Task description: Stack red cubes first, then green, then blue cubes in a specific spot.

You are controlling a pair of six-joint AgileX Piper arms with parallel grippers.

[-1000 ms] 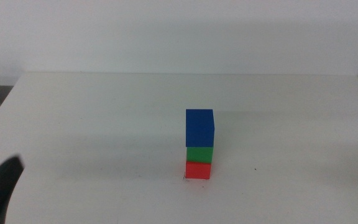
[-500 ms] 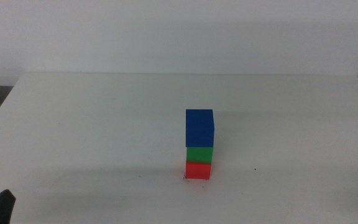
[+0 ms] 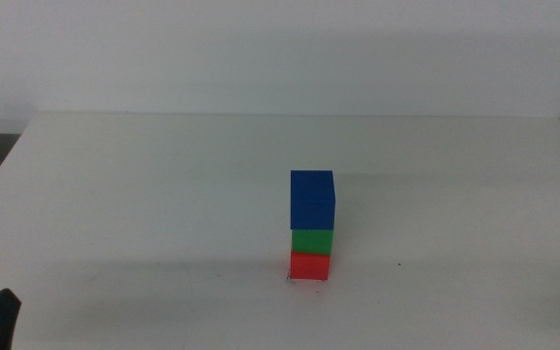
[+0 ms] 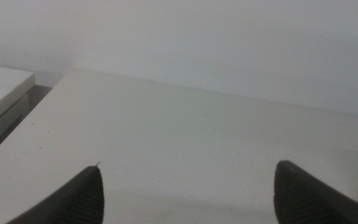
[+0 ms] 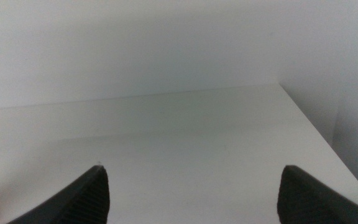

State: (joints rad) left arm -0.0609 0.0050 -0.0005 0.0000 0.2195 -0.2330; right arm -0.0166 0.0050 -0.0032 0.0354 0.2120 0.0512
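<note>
The red cube [image 3: 310,265] sits on the counter [image 3: 163,194] as the base of a three-high column, with the green cube [image 3: 312,241] resting squarely on it and the blue cube [image 3: 312,200] on top of that. All three faces line up closely in the middle view; no lean or overhang is evident. A tiny black tick shows at the red cube's lower corner and another small tick lies on the bare surface a little way off, so the column appears to stand on the marked spot [image 3: 291,277], though the marks are too small to confirm fully.

The change over the last second concerns both grippers. The left one has been drawing back from the column: a second ago a good part of it showed in the middle view's lower corner, and now only a dark sliver remains at the frame's edge. The stack has not shifted during that withdrawal. Its jaws stand wide apart and hold nothing; in its wrist view only a thin edge of red shows beyond one jaw, well off to the side rather than between them.

The right gripper [image 5: 191,193] is out of the middle view, jaws likewise spread wide and empty, with a slice of the red and green cubes just visible off to one side.

Judgement: the order red, green, blue is met and both arms are clear, so the task looks complete.
</note>
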